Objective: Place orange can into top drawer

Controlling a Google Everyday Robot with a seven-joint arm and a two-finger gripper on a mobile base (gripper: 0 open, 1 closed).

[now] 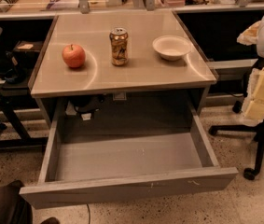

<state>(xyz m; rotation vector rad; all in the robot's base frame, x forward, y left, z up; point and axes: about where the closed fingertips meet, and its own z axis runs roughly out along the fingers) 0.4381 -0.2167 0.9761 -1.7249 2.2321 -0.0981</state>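
Orange-brown patterned drink can (119,46) stands upright mid-desk (122,78), with the open grey metal top drawer (127,155) straight below and in front of it. Hand's in shot at the right edge, and it's open. There's also a dark arm bulk (1,204) lower left, so the can lies up-right of it.

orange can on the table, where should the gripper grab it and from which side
Take the orange can round the middle of its side wall, coming in level from the front edge of the tabletop, over the open top drawer. It stands upright and round, with the apple and bowl apart on either side, so both flanks look free. The gripper is in view at the right edge.
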